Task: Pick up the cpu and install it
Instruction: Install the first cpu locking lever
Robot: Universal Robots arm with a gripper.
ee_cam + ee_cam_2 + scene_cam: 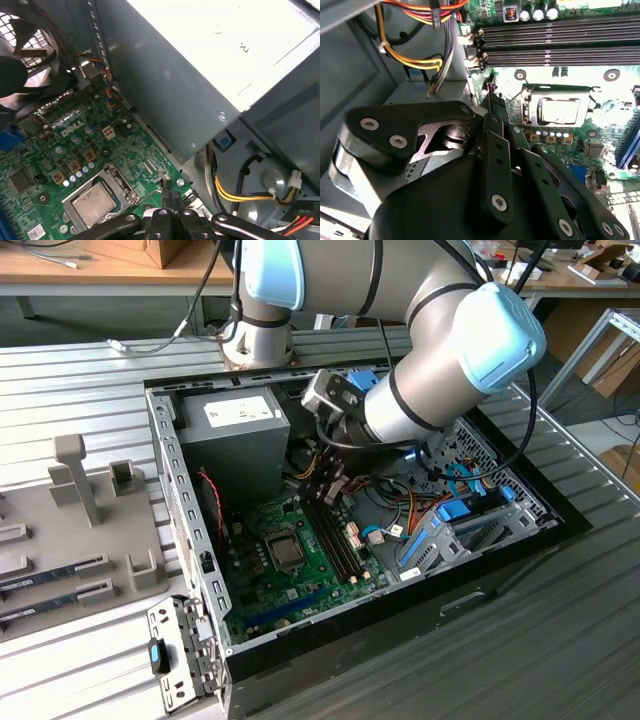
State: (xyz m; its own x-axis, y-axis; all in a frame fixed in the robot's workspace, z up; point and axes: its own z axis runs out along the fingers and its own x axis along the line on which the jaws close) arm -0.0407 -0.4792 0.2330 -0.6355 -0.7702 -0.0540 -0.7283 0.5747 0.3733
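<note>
The cpu (287,552) lies flat in the silver socket frame on the green motherboard (250,585), silver-grey top up. Both wrist views show it there as well, the cpu (560,110) in the second and the cpu (93,204) in the first. My gripper (330,495) hangs inside the open computer case, above the memory slots (337,540) and off to one side of the socket. In both wrist views its black fingers are pressed together with nothing between them, at the gripper (492,100) and the gripper (168,189). It does not touch the cpu.
A grey power supply (235,430) fills the case's far corner, with yellow and red cables (318,475) beside my gripper. A drive cage with blue clips (465,510) sits on the exterior view's right. A fan (20,55) stands at the board's edge. A grey fixture tray (80,540) lies outside.
</note>
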